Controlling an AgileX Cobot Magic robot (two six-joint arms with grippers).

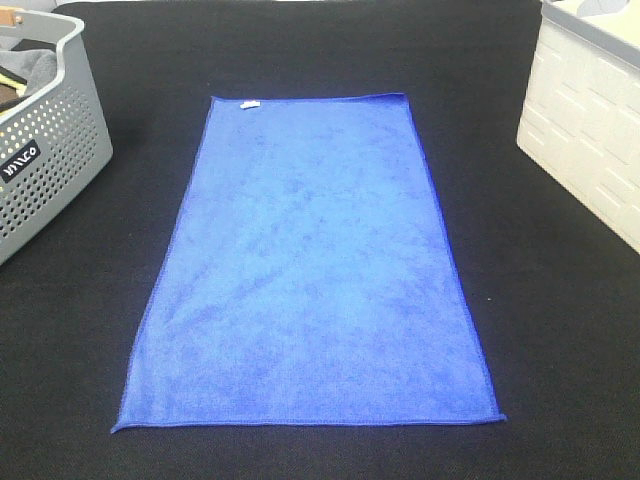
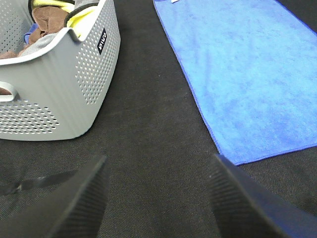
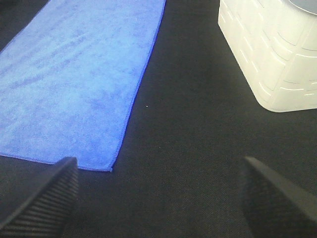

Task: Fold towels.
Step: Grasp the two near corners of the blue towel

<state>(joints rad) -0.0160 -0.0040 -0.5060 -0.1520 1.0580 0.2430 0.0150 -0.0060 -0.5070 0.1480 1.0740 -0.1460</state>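
Note:
A royal-blue towel [image 1: 315, 265] lies flat and spread out lengthwise on the black table, with a small white tag [image 1: 250, 103] at its far short edge. Neither arm shows in the exterior high view. In the left wrist view my left gripper [image 2: 158, 198] is open above bare black cloth, short of the towel's near left corner [image 2: 237, 161], with nothing between its fingers. My right gripper [image 3: 158, 198] stands open in the right wrist view, empty, above the table just off the towel's near right corner [image 3: 106, 167].
A grey perforated basket [image 1: 45, 150] holding brown, yellow and dark cloths stands at the far left. A white bin [image 1: 590, 130] stands at the far right. The black table [image 1: 540, 330] surrounds the towel on all sides.

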